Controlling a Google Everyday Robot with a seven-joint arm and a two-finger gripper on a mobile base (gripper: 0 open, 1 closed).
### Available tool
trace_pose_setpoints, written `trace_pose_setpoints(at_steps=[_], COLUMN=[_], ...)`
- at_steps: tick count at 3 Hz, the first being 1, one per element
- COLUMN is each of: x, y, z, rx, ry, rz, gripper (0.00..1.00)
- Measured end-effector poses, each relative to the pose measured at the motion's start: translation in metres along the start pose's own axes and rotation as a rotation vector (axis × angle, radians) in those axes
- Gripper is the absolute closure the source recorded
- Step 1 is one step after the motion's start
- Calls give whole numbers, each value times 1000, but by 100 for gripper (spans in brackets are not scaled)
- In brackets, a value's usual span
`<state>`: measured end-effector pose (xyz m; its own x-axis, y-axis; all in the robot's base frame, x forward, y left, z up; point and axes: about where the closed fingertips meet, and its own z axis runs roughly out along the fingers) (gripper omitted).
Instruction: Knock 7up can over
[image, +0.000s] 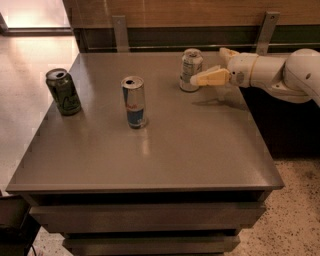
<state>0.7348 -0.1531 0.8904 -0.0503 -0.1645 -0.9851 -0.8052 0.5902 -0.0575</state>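
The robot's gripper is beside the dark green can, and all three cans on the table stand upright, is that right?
Not quite. The camera view shows the gripper beside the whitish 7up can at the back of the table, not the dark green can, which stands apart from it. All three cans do stand upright.

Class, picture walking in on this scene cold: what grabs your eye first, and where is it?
The white arm stretched in from the right, its gripper beside the upright 7up can toward the back of the table. Next, the tall blue-and-silver can standing mid-table and the dark green can near the left edge.
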Motion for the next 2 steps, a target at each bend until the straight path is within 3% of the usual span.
trace_pose_setpoints(at_steps=[2], x=[4], y=[-4], z=[13], rx=[-10], ry=[-33], rz=[-6], gripper=[0])
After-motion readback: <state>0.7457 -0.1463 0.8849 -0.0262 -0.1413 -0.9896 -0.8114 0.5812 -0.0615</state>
